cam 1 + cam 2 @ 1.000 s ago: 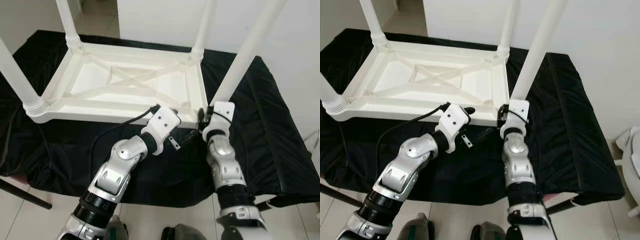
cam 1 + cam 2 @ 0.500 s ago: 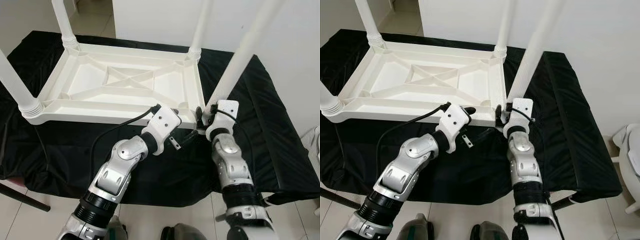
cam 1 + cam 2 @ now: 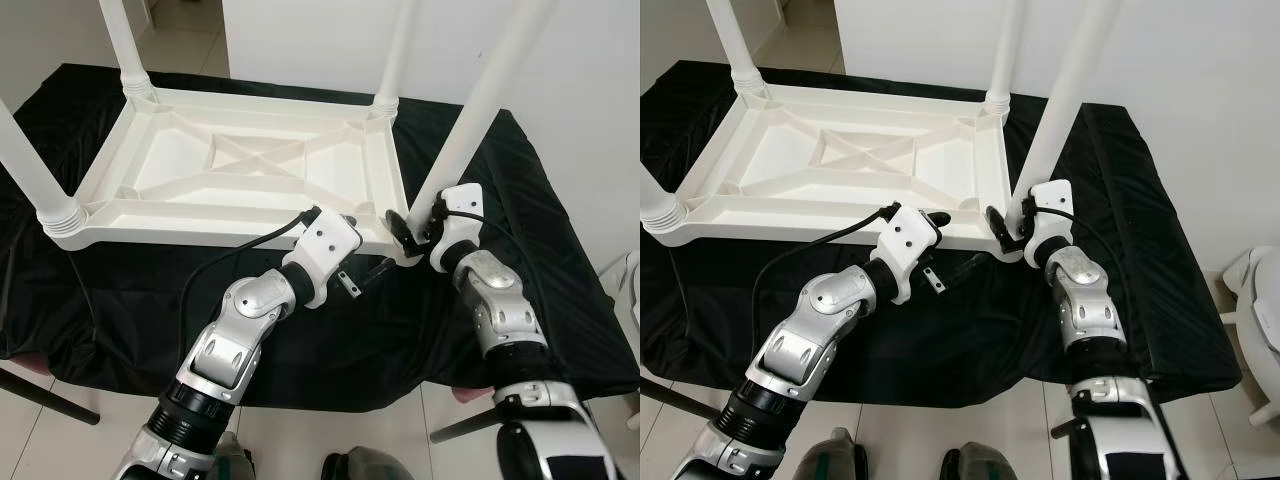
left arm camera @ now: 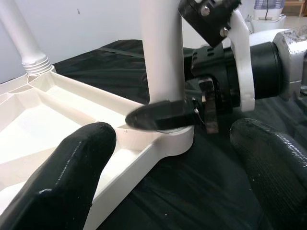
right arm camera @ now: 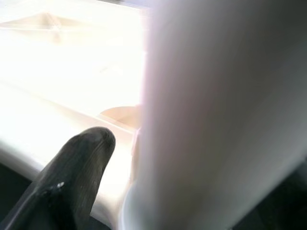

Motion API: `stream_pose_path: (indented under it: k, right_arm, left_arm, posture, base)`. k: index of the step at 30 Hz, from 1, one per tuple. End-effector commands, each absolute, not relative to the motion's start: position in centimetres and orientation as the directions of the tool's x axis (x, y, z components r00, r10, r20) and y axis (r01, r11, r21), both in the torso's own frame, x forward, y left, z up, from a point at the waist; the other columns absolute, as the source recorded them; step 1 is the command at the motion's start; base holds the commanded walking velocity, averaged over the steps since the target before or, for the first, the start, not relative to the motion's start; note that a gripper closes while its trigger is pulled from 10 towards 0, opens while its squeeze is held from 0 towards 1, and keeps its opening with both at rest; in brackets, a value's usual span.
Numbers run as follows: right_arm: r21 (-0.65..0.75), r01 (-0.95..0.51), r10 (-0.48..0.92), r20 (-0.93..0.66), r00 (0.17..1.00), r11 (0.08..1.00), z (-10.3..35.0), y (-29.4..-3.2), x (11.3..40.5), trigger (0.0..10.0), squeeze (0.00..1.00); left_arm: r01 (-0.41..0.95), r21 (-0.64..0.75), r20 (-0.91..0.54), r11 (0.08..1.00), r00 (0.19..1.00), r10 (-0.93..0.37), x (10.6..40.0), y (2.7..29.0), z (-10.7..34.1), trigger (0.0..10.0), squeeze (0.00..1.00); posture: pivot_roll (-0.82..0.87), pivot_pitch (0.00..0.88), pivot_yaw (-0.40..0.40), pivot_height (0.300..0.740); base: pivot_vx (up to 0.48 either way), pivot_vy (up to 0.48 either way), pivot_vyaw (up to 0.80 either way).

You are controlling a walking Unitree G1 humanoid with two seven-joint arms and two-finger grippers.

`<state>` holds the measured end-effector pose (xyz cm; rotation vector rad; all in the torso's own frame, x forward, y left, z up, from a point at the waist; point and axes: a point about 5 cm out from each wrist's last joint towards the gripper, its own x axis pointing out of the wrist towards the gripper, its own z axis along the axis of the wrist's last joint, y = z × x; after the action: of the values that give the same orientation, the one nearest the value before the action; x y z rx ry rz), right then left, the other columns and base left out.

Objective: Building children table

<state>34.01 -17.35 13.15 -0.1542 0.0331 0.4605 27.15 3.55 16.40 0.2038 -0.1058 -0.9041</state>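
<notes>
Overhead view. The white children's table [image 3: 250,170] lies upside down on a black cloth [image 3: 520,250] spread over a low surface, its ribbed underside facing up and its four legs pointing upward. The near right leg [image 3: 480,105] rises from the corner socket closest to my two arms.

My right gripper [image 3: 408,232] sits at the base of that leg, just above the socket. Its fingers stand open around the leg; in my left wrist view one black finger [image 4: 160,115] crosses the front of the leg directly above the socket collar, and in my right wrist view a fingertip [image 5: 79,167] lies against the table frame beside the blurred white leg.

My left gripper [image 3: 372,270] hovers just in front of the same corner, above the cloth and near the table's near edge. Its two fingers [image 4: 72,167] are spread wide and hold nothing; the corner and the leg stand between them in the left wrist view, untouched.

A black cable [image 3: 235,262] runs from my left wrist across the cloth.
</notes>
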Motion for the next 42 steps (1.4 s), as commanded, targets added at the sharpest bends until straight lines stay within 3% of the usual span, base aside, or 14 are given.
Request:
stream_pose_path:
  k: [1,7,11,12,14,15,16,17,33,34,35,37,39,42]
  right_arm:
    - [-0.149,-0.509,0.502,-0.084,0.861,0.848,13.1,-17.2,34.2,10.0,0.0]
    - [-0.152,-0.552,0.544,-0.094,0.834,0.82,13.1,-17.3,34.2,10.0,0.0]
    - [-0.153,-0.659,0.651,-0.105,0.751,0.736,13.5,-17.6,34.5,10.0,0.0]
    - [-0.146,-0.678,0.671,-0.1,0.735,0.721,13.7,-17.7,34.6,8.2,0.0]
    - [-0.141,-0.687,0.681,-0.096,0.726,0.713,13.9,-17.8,34.7,8.2,0.0]
    - [-0.139,-0.693,0.688,-0.094,0.72,0.707,13.9,-17.9,34.8,3.3,0.0]
    - [-0.139,-0.693,0.688,-0.094,0.72,0.707,13.9,-17.9,34.8,3.3,0.0]
    - [-0.134,-0.701,0.694,-0.098,0.713,0.701,13.9,-18.0,34.9,0.0,0.0]
    - [-0.085,-0.739,0.723,-0.16,0.672,0.669,12.0,-18.7,33.9,0.0,0.0]
    - [-0.099,-0.686,0.671,-0.148,0.726,0.721,12.0,-18.8,34.2,10.0,0.0]
    - [-0.099,-0.686,0.671,-0.148,0.726,0.721,12.0,-18.8,34.2,10.0,0.0]
    - [-0.112,-0.569,0.556,-0.123,0.822,0.815,12.1,-19.1,34.8,10.0,0.0]
    - [-0.122,-0.498,0.487,-0.111,0.866,0.858,12.1,-19.2,35.1,10.0,0.0]
    - [-0.129,-0.445,0.435,-0.097,0.895,0.886,12.2,-19.1,35.1,10.0,0.0]
  left_arm:
    - [0.762,0.223,0.01,0.609,0.623,-0.783,27.4,3.6,16.6,10.0,0.0]
    - [0.76,0.226,0.01,0.609,0.623,-0.782,27.5,3.6,16.6,10.0,0.0]
    - [0.761,0.232,0.01,0.606,0.621,-0.784,27.5,3.7,16.7,10.0,0.0]
    - [0.762,0.233,0.01,0.605,0.62,-0.785,27.5,3.7,16.8,10.0,0.0]
    - [0.762,0.234,0.01,0.604,0.619,-0.785,27.5,3.7,16.8,10.0,0.0]
    - [0.762,0.234,0.009,0.604,0.619,-0.785,27.5,3.7,16.8,10.0,0.0]
    - [0.762,0.234,0.009,0.604,0.619,-0.785,27.5,3.7,16.8,10.0,0.0]
    - [0.762,0.235,0.008,0.603,0.619,-0.786,27.5,3.8,16.8,10.0,0.0]
    - [0.77,0.231,0.003,0.594,0.61,-0.792,27.1,3.6,16.6,10.0,0.0]
    - [0.772,0.231,0.003,0.592,0.608,-0.794,27.1,3.5,16.6,10.0,0.0]
    - [0.772,0.231,0.003,0.592,0.608,-0.794,27.1,3.5,16.6,10.0,0.0]
    - [0.774,0.23,0.002,0.59,0.606,-0.796,27.0,3.4,16.5,10.0,0.0]
    - [0.775,0.229,0.002,0.588,0.604,-0.797,27.0,3.4,16.5,10.0,0.0]
    - [0.777,0.229,0.001,0.586,0.602,-0.799,26.9,3.3,16.4,10.0,0.0]
  posture:
    - [-0.01,0.0,-0.059,0.74]
    - [-0.01,0.0,-0.057,0.74]
    - [-0.01,0.0,-0.05,0.74]
    - [0.0,0.0,-0.048,0.74]
    - [0.0,0.0,-0.048,0.74]
    - [0.0,0.0,-0.048,0.74]
    - [0.0,0.0,-0.048,0.74]
    - [0.0,0.0,-0.048,0.74]
    - [-0.01,0.0,-0.046,0.74]
    - [-0.01,0.0,-0.051,0.74]
    - [-0.01,0.0,-0.051,0.74]
    - [-0.01,0.0,-0.054,0.74]
    - [-0.01,0.0,-0.056,0.74]
    - [-0.01,0.0,-0.058,0.74]
  base:
    - [0.0,0.0,0.0]
    - [0.0,0.0,0.0]
    - [0.0,0.0,0.0]
    - [0.0,0.0,0.0]
    - [0.0,0.0,0.0]
    - [0.0,0.0,0.0]
    - [0.0,0.0,0.0]
    - [0.0,0.0,0.0]
    - [0.0,0.0,0.0]
    - [0.0,0.0,0.0]
    - [0.0,0.0,0.0]
    - [0.0,0.0,0.0]
    - [0.0,0.0,0.0]
    - [0.0,0.0,0.0]
